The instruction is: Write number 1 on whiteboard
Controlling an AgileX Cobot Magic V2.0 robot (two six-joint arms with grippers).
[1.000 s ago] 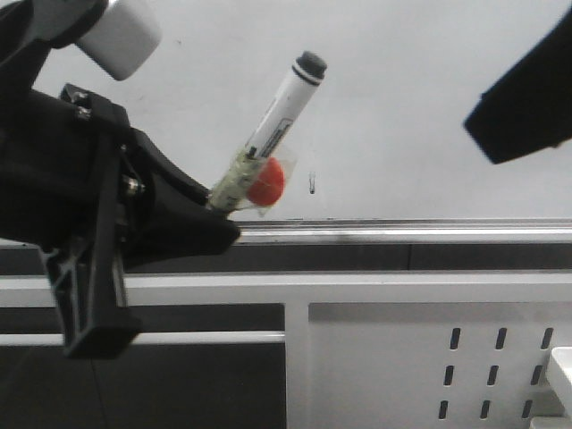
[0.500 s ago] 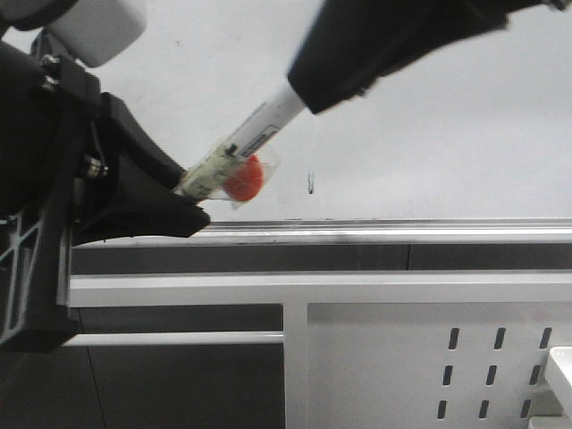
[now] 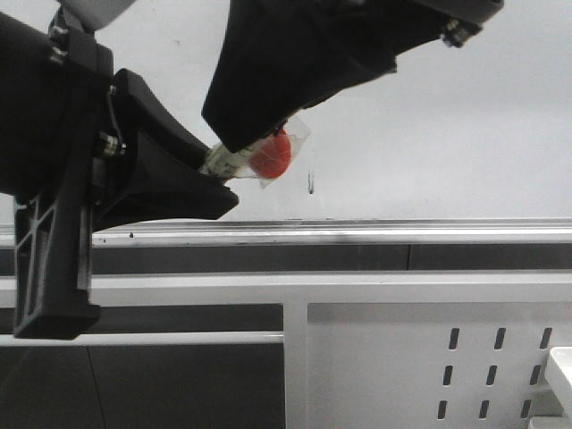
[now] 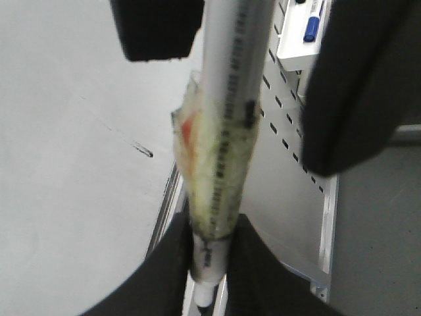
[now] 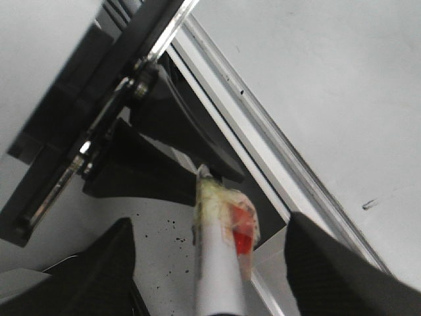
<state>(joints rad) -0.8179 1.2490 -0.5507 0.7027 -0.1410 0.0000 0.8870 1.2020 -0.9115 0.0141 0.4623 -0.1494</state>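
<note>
Left fingers (image 4: 209, 263) clamp marker (image 4: 223, 151) base; right fingers (image 5: 210, 263) spread astride barrel; whiteboard (image 3: 447, 116) behind.

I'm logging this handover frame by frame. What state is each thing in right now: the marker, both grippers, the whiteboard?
marker: held at its lower end, tilted up to the right, upper end hidden by the right gripper
left gripper: shut on the marker
right gripper: fingers open, either side of the marker
whiteboard: no long stroke, only a tiny dark mark
</note>
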